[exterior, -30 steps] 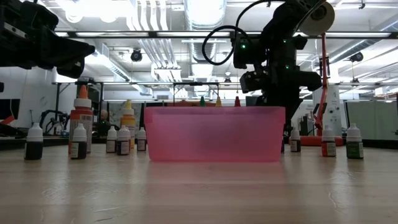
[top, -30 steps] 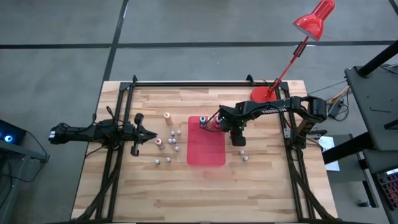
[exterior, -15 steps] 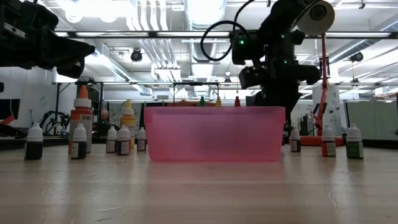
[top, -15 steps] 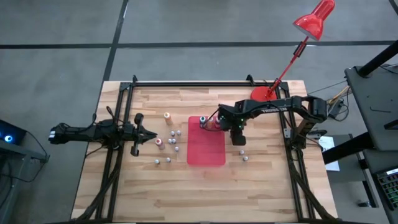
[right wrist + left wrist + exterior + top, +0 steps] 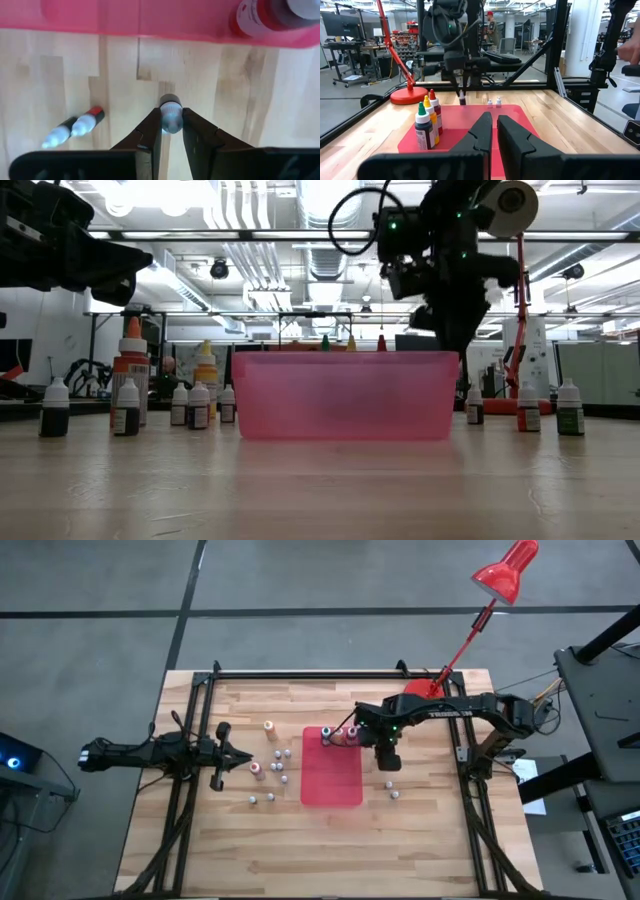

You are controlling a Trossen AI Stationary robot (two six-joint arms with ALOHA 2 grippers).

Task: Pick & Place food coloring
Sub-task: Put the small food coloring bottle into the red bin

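Gripping a small bottle (image 5: 171, 116), right pincer (image 5: 171, 131) beside red tray (image 5: 150, 22), no legible labels

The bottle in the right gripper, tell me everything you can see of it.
The bottle is tiny, with a pale rounded cap over a dark body. The right gripper pinches it upright between both fingers, apparently clear of the wooden table, just outside the red tray. Nothing else touches it.
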